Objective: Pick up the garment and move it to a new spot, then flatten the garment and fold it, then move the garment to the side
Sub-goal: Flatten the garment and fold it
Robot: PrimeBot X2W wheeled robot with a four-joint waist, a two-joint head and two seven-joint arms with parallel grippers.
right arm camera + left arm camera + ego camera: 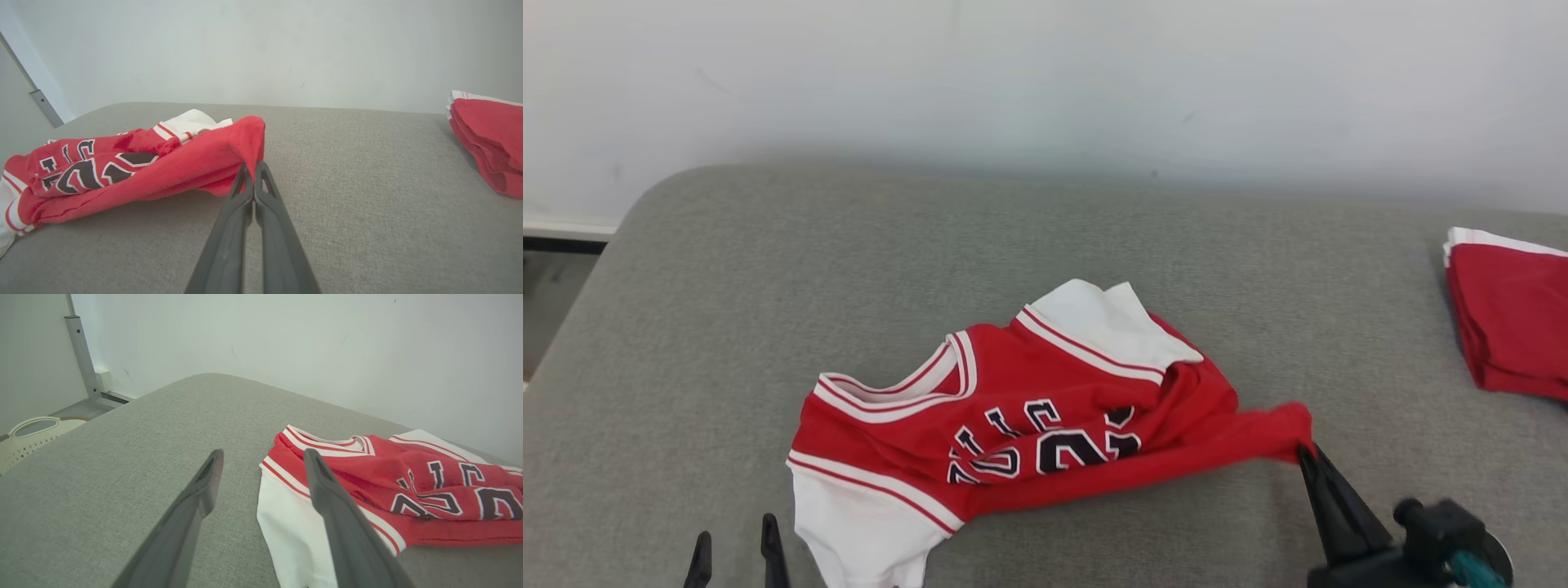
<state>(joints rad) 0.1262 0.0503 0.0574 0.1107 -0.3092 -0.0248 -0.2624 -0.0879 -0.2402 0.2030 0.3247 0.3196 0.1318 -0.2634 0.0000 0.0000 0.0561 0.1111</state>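
Garment (1013, 425): a red jersey lying crumpled on the grey padded surface (727, 327).
White sleeves edged in red-and-white stripes; dark lettering outlined in white, creased and partly lost in the folds. The neckline lies toward the far left, one white sleeve at the near left, the other bunched on the far side. One red corner is drawn out rightward, pinched in my right hand (253, 166) and raised slightly.

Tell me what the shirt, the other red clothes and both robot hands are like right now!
Jersey: crumpled, unfolded, lying on the grey surface, one red corner lifted.
Right gripper: shut on the jersey's red corner.
Left gripper: open, holding nothing, beside the white sleeve.
Red pile: folded, lying apart at the right.
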